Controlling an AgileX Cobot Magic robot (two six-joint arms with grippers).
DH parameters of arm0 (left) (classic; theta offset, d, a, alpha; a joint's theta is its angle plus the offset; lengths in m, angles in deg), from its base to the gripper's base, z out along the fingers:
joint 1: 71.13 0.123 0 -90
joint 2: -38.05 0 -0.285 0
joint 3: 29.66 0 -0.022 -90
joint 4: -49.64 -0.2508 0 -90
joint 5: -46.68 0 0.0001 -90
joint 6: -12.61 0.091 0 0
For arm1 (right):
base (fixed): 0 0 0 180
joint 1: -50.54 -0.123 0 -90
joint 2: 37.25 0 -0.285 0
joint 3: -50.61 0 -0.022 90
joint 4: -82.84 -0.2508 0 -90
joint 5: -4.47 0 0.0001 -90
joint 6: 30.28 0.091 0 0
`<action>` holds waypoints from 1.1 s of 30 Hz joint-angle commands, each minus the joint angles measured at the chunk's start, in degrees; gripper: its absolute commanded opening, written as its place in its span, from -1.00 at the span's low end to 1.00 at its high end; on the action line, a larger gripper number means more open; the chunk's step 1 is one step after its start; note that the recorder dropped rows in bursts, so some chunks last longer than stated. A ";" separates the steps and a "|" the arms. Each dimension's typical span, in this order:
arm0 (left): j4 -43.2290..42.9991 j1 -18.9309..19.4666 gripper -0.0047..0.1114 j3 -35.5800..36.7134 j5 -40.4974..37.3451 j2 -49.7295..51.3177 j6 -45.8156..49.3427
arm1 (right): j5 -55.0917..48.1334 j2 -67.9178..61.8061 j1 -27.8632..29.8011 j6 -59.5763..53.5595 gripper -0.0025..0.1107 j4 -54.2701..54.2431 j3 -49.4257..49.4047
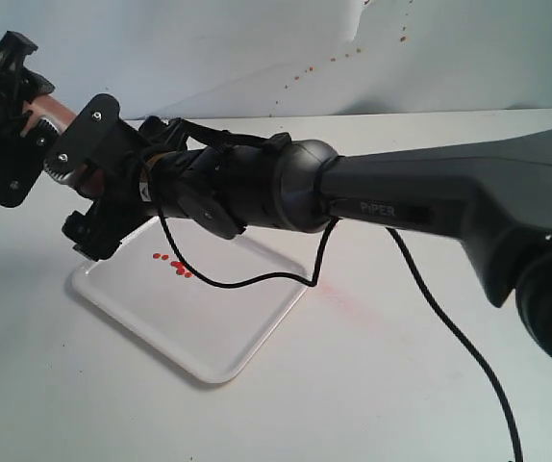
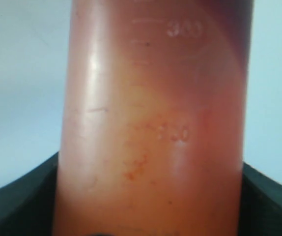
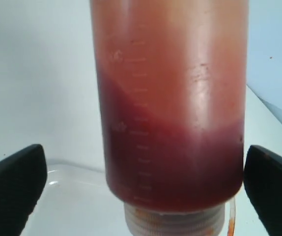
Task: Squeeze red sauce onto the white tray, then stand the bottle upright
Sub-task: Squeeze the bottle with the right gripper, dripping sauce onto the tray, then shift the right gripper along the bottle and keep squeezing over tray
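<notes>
Two grippers are meeting at the bottle. The left gripper is clamping its sides; the right gripper is gaping wide around it, not touching. Under them the white tray is holding red sauce dots, a black cable drooping across. Only the right wrist view is showing the cap.

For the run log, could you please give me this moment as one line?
left fingers: shut on bottle | right fingers: open, astride bottle | bottle: cap-down above tray | sauce: red drops on tray
</notes>
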State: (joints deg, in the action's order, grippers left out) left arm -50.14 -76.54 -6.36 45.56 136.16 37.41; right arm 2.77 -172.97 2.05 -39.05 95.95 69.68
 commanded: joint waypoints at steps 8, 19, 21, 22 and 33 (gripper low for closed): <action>-0.16 -0.81 -0.92 -0.10 1.12 -0.19 -0.22 | -3.75 3.70 -0.02 1.79 0.90 -1.25 0.42; -0.16 -0.81 -0.92 -0.10 1.12 -0.19 -0.22 | -0.67 6.46 4.07 1.79 0.90 -7.12 -5.14; -0.16 -0.81 -0.92 -0.10 1.12 -0.19 -0.22 | -1.26 6.95 4.62 1.67 0.90 -7.09 -5.74; -0.16 -0.81 -0.92 -0.10 1.12 -0.19 -0.22 | -2.35 7.00 4.72 1.18 0.90 -7.09 -5.82; -0.16 -0.81 -0.92 -0.10 1.12 -0.19 -0.22 | -5.26 7.00 4.60 -3.63 0.90 -11.04 -5.82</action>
State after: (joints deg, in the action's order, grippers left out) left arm -51.00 -77.10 -6.16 46.68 136.48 38.08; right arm -1.62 -166.73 6.54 -41.92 85.84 64.24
